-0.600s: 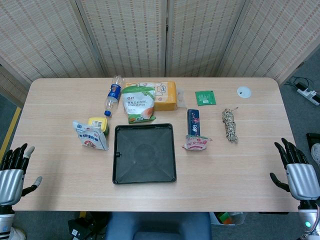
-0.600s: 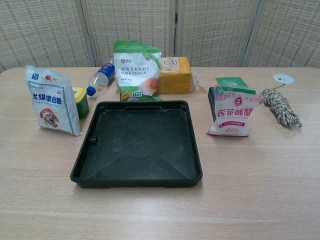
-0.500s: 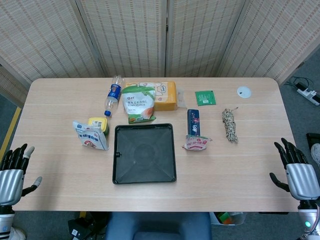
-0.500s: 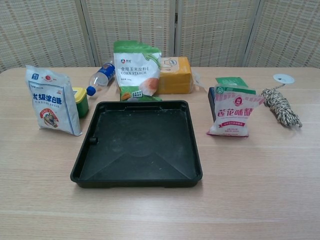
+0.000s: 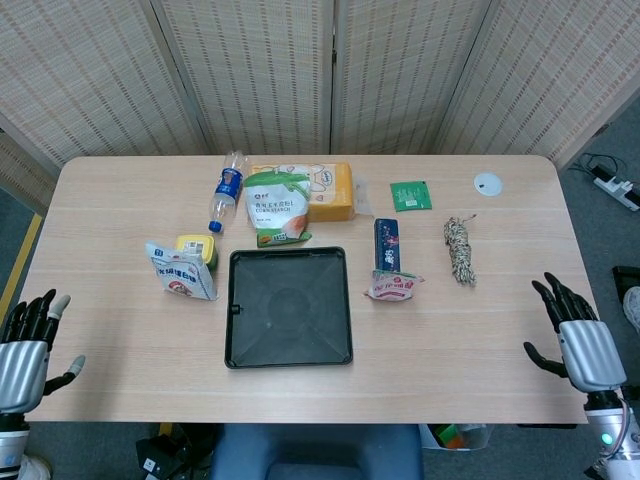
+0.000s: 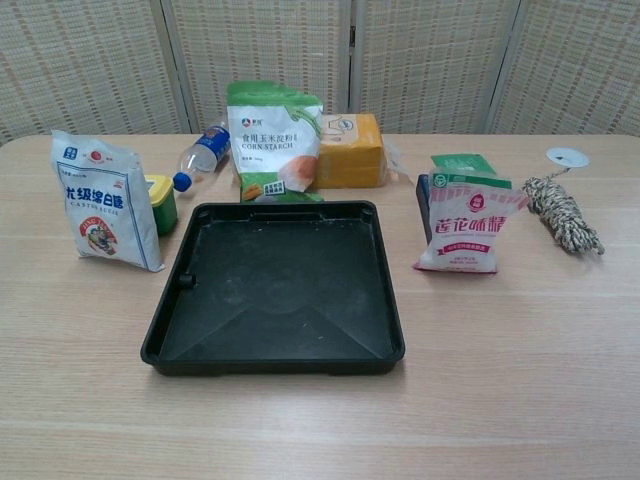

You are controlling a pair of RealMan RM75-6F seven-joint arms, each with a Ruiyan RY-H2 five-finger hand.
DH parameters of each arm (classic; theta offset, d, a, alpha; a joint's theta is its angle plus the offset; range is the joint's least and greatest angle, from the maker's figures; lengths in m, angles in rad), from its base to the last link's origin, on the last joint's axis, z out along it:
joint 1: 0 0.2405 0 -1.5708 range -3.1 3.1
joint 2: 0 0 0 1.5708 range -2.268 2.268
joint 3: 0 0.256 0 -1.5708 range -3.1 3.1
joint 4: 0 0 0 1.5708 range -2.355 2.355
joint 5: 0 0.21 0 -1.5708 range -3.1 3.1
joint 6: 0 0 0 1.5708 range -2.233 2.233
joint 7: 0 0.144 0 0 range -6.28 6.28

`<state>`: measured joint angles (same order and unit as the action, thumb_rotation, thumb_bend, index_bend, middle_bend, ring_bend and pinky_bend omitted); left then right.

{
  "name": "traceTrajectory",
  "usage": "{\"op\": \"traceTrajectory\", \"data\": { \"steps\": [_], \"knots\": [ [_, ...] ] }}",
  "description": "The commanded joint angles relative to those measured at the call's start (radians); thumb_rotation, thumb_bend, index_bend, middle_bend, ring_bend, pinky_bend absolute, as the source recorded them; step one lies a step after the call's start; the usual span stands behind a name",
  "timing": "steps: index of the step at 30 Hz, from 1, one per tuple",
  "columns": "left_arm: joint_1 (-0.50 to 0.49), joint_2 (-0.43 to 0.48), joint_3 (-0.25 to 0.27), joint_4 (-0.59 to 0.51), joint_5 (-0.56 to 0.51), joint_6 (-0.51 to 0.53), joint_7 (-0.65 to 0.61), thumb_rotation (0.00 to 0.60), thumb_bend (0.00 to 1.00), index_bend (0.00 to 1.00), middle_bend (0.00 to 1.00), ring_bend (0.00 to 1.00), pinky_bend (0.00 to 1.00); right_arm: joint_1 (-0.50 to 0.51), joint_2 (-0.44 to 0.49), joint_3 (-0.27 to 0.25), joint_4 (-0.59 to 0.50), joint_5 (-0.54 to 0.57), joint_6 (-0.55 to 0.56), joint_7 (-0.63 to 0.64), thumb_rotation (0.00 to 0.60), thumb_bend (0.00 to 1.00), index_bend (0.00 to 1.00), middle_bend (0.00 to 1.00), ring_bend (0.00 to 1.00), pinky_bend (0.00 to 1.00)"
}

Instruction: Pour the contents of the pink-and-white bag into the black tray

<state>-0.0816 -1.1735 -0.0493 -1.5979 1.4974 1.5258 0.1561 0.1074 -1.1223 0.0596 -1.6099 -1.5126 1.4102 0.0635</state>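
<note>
The right hand (image 5: 572,345) has edged inward over the table's edge (fingers spread, holding nothing). The left hand (image 5: 27,347) is likewise spread and empty; the pink-and-white bag (image 6: 467,230) stands upright beside the black tray (image 6: 275,295).

Back row: you have a clear plastic bottle with blue cap (image 6: 203,152), green-and-white corn starch pouch (image 6: 273,139), orange packet (image 6: 351,150).
Left: white-and-blue bag (image 6: 104,200), yellow-lidded green tub (image 6: 161,202).
Right: striped rope bundle (image 6: 563,214), white disc (image 6: 567,157).

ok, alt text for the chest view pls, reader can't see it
An empty black tray sits at the centre of a wooden table, with a pink-and-white bag standing upright to its right, untouched. A corn starch bag stands behind the tray, a white-and-blue bag to its left, and a coil of rope at far right; no hands appear in this view.
</note>
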Motion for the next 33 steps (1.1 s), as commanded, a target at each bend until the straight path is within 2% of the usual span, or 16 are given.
{"op": "traceTrajectory", "data": {
  "steps": [1,13,19,24,29,33],
  "knots": [
    [0.003,0.002,0.001,-0.001,0.0,0.003,-0.001,0.6,0.32,0.0,0.03,0.03,0.0,0.058,-0.025,0.014,0.035,0.006,-0.081,0.086,0.6,0.3,0.0,0.0,0.09,0.14],
    [0.008,0.02,0.005,-0.028,0.006,0.007,0.009,0.6,0.32,0.0,0.03,0.04,0.0,0.221,-0.144,0.045,0.194,0.037,-0.315,0.355,0.6,0.3,0.0,0.01,0.12,0.15],
    [0.006,0.028,0.006,-0.051,0.013,0.006,0.026,0.6,0.32,0.0,0.03,0.04,0.0,0.299,-0.216,0.058,0.293,0.032,-0.398,0.499,0.6,0.3,0.0,0.02,0.13,0.15],
    [0.006,0.034,0.005,-0.064,0.013,0.006,0.037,0.6,0.32,0.0,0.03,0.04,0.0,0.358,-0.268,0.066,0.355,0.02,-0.439,0.548,0.6,0.3,0.0,0.02,0.13,0.16],
    [0.006,0.036,0.006,-0.068,0.008,0.001,0.041,0.6,0.32,0.0,0.03,0.04,0.0,0.412,-0.309,0.075,0.401,0.018,-0.476,0.586,0.6,0.3,0.0,0.05,0.16,0.21],
    [0.008,0.039,0.006,-0.066,0.003,0.0,0.039,0.6,0.32,0.0,0.03,0.04,0.0,0.452,-0.336,0.075,0.434,0.011,-0.498,0.589,0.6,0.3,0.08,0.12,0.23,0.29]
  ]
}}
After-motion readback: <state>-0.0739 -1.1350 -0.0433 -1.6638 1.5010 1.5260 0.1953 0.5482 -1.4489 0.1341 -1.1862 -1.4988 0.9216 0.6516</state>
